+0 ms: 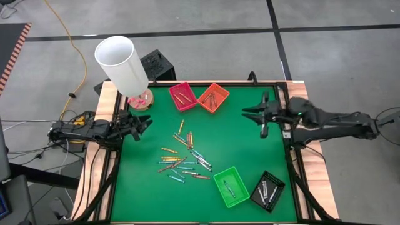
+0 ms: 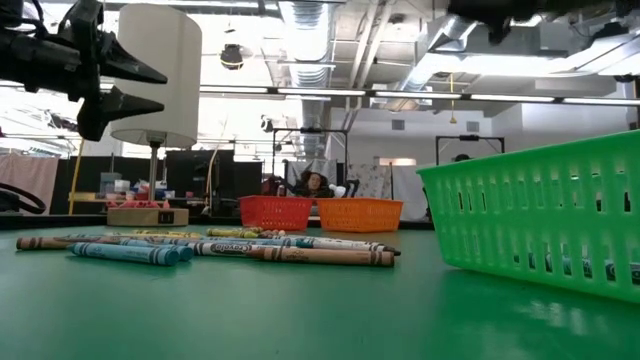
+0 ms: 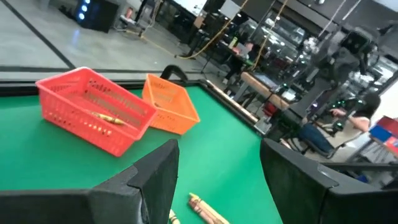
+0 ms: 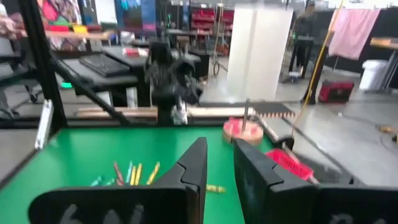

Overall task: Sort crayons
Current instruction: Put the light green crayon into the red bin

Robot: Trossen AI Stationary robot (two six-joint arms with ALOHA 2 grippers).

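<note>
Crayons [image 1: 184,159], thin paper-wrapped sticks in yellow, orange, brown, blue and teal, lie flat at mid green worktop [image 1: 244,140], long axes mixed, mostly crosswise or diagonal. Left gripper [image 1: 145,122] hovers with jaws apart; right gripper [image 1: 250,112] hovers, jaws slightly apart, empty. The high view shows crayons inside the green plastic tray [image 1: 231,186] and black plastic tray [image 1: 267,190].

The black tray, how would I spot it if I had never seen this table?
Look at the green table from above and find the corner nearest the right arm's base, away from the white lamp. Two trays sit there side by side: the green tray and, closer to the corner, the black tray. It is the only dark one, holding a few pale crayons.
</note>
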